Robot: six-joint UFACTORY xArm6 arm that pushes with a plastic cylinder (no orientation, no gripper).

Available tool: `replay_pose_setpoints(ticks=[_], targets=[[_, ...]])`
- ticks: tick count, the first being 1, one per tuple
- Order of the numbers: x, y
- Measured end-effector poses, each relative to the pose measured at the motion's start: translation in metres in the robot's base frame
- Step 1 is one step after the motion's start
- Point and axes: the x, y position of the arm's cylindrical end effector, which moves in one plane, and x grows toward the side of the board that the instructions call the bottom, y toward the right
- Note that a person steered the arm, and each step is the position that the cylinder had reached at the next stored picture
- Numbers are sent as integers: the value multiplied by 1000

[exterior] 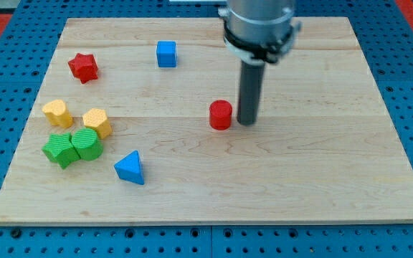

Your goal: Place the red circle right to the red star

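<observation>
1. The red star [83,67] sits at about ten o'clock on the bench [335,186], near the view's left edge, with bare wood on its right where the red circle is to end up.
2. Below it, at about eight o'clock, lies a cluster: two yellow blocks [57,113] [97,122], close together, and just under them two green blocks [60,149] [87,144] that touch each other. Their exact shapes are hard to make out.
3. The blue triangle [130,168] lies at about seven o'clock, a little right of the green pair.
4. The blue cube [166,54] stands near eleven o'clock, right of the star and slightly higher in the view.
5. The red circle [221,115] is near the bench's centre, well apart from the star.
6. My tip [247,122] stands at three o'clock of the circle, just beside it; whether they touch I cannot tell. There is no hand here, only the rod, so nothing opens, shuts or holds.
7. I judge the circle to be light, stiff and smooth-sided. It should slide easily but may roll off the rod if pushed off-centre, so contact belongs on the side facing away from the star.
8. The path toward ten o'clock looks open. The blue cube lies just above that line and the yellow blocks just below, so the push needs to stay between them.
</observation>
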Motion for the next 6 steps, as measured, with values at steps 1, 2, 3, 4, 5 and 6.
replay_pose_setpoints(ticks=[1,2,3,4,5,6], targets=[[21,-26],[-18,-42],[-34,-30],[-36,-6],[-36,0],[-36,-16]])
